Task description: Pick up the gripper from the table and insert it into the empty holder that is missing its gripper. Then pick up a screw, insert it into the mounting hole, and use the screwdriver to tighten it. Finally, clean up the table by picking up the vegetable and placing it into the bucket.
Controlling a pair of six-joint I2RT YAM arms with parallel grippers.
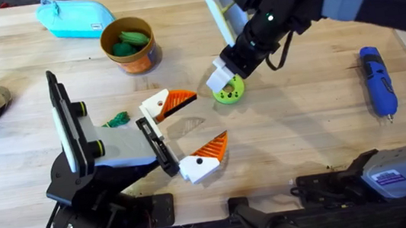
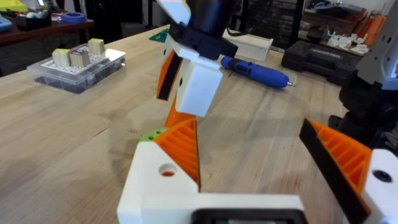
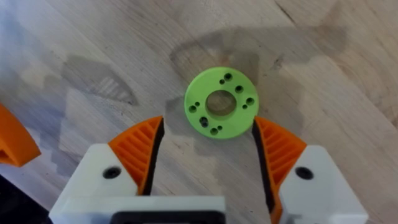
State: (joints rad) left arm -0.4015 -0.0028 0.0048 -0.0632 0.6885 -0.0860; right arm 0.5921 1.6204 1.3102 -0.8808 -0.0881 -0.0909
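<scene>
Overhead: the right gripper [image 1: 223,78] is held directly over a green disc [image 1: 228,90] lying flat mid-table, apparently the part to be picked up first. The left gripper [image 1: 186,129] is parked near the table's near edge, fingers spread wide and empty, presumably kept clear as a waiting support. The screwdriver [image 1: 377,82] lies on the table's right side, well apart from the disc. The vegetable [image 1: 118,120] lies just beside the left arm; the bucket [image 1: 129,45] stands farther back, with green toys already seen inside.

Left wrist: the right gripper [image 2: 186,84] is seen descending-posed over the table [image 2: 74,143], the screwdriver [image 2: 256,69] behind it.

Right wrist: the disc [image 3: 221,102] is framed between the orange pads [image 3: 139,151], which are open wider than it and not touching. Nothing is gripped; the straddle is judged a pre-grasp alignment.
</scene>
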